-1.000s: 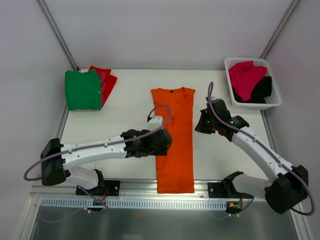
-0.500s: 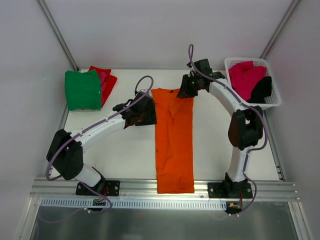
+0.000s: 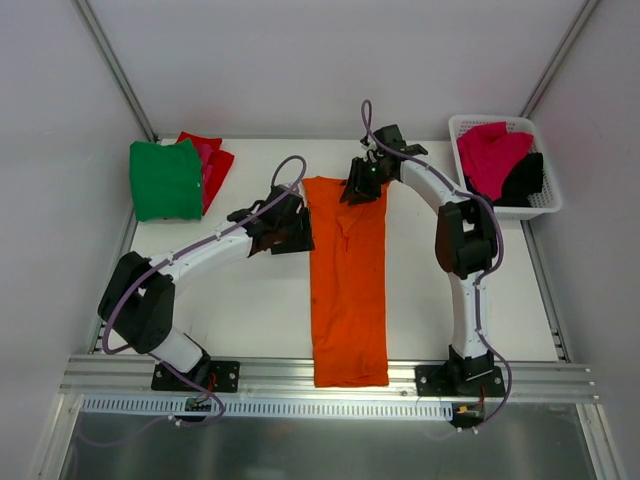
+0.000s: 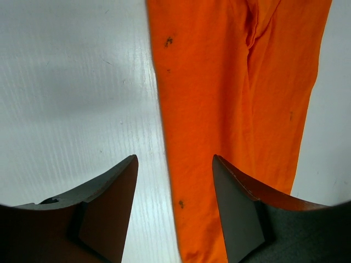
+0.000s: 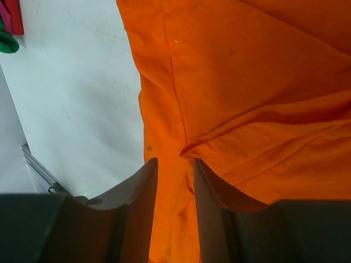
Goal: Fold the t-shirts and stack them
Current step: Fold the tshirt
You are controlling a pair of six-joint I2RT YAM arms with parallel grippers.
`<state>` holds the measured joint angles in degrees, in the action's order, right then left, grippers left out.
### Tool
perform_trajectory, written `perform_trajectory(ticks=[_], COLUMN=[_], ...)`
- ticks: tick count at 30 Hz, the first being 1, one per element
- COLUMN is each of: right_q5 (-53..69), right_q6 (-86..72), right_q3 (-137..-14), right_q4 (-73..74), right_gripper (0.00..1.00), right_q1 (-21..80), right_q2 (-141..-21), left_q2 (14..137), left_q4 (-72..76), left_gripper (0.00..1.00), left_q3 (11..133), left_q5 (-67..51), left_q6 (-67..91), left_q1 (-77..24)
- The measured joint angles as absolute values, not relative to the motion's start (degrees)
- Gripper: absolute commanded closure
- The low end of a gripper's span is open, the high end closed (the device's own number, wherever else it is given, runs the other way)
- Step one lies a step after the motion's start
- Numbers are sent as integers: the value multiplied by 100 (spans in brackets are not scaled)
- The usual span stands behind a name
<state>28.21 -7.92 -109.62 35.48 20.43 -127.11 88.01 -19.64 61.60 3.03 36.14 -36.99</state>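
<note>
Looking at this, I'd call it roughly halfway. The orange tee (image 3: pixel 347 290) lies in the middle of the table (image 3: pixel 250 310), already folded lengthwise into a long strip, collar at the far end. By my reckoning it needs the crosswise fold next, then a trip to the pile.

The left gripper (image 4: pixel 174 164) hangs over the tee's left edge near the collar, jaws wide apart and empty. The right gripper (image 5: pixel 175 164) sits over the collar's right side, jaws parted only a little and nothing pinched between them. So neither one has hold of the cloth.

Counting up:
- one orange tee, mid-fold
- one green tee (image 3: pixel 165 180), folded, on top of one red tee (image 3: pixel 220 163) at the far left; there's a pink sliver between them that might be another tee, too little showing to say
- one pink tee (image 3: pixel 492 150) and one black tee (image 3: pixel 525 180), both crumpled in the one basket (image 3: pixel 462 128) at the far right

That makes two done for sure, one in progress, two waiting.
</note>
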Motion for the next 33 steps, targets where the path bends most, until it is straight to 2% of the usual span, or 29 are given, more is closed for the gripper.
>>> perform_trajectory(ticks=[20, 33], right_q5=[2814, 2156], right_q6=[-895, -895], right_q3=[-10038, -9721], right_q4=[3194, 3175], right_gripper=[66, 69], right_q1=[2541, 2543], right_q2=[-12717, -12505], left_q2=[8772, 8608], left_q4=[-1758, -1671], left_gripper=[44, 44], left_q3=[5730, 5627], left_q5=[8, -16], left_q6=[3618, 3623], left_q1=[-3476, -3439])
